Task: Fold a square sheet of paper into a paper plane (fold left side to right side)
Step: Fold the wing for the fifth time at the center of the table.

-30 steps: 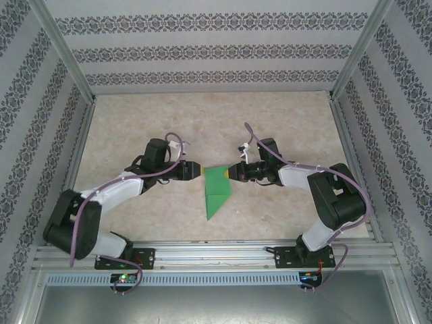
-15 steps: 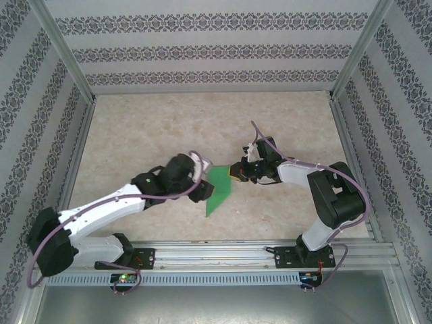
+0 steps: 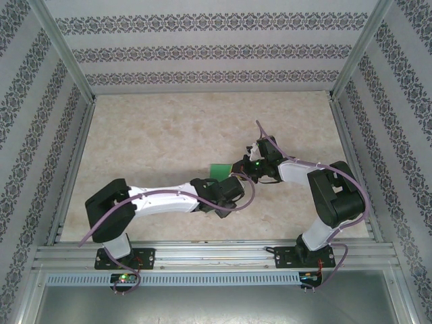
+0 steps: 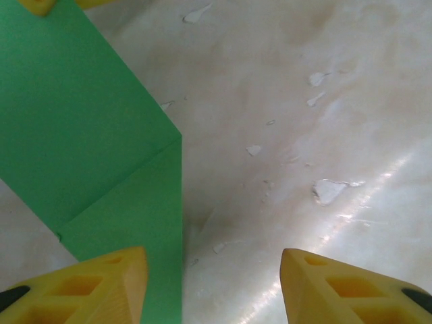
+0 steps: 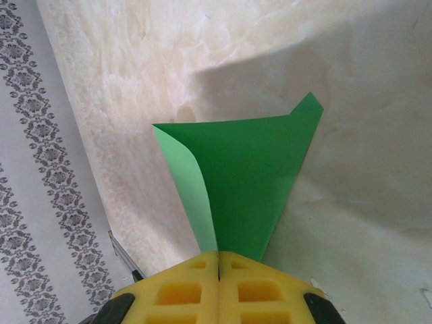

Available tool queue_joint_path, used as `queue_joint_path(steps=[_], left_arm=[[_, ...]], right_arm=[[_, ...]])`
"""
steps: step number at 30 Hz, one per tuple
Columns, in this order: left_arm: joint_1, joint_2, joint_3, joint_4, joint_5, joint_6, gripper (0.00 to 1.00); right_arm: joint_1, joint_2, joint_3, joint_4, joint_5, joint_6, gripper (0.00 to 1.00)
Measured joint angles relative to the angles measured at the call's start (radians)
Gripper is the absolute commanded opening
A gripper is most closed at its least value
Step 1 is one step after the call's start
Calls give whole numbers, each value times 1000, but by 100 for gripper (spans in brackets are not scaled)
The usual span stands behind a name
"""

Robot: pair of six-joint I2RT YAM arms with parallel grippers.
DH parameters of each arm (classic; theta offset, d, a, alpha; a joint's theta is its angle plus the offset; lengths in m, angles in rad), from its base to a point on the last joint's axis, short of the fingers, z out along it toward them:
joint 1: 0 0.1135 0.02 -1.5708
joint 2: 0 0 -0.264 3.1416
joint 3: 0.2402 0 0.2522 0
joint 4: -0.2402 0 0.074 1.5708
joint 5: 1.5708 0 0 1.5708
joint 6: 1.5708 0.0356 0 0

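Observation:
The green sheet of paper [image 5: 250, 175] is folded into a tapering shape with a paler flap curling up on its left. My right gripper [image 5: 219, 260] is shut on its narrow end. From above, a small green patch [image 3: 219, 170] shows just left of the right gripper [image 3: 238, 169]; the left wrist covers the remainder. In the left wrist view the paper [image 4: 81, 135] shows a diagonal crease and is held up off the table by my right gripper. My left gripper [image 4: 214, 287] is open just above it, the left fingertip [image 4: 101, 283] over the paper's edge and the right fingertip [image 4: 337, 287] over bare table.
The beige marbled tabletop [image 3: 169, 128] has flaking white specks [image 4: 331, 190]. Patterned walls and metal rails [image 3: 74, 155] enclose it. My left arm [image 3: 162, 201] stretches across the near middle of the table.
My left arm has swung right and back, from the paper's left to over it, and its jaws have widened. The right gripper keeps its hold and has shifted slightly right.

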Motion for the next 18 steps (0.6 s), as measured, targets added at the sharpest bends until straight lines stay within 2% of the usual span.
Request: queue_joint_path(steps=[10,18], left_arm=[[-4,79,24,-55,-109,-1,54],[-4,114,37,-69,-131,-3,45]], right_arm=[[0,13,0,0,3,4,0],[0,15,0,0,6,5,0]])
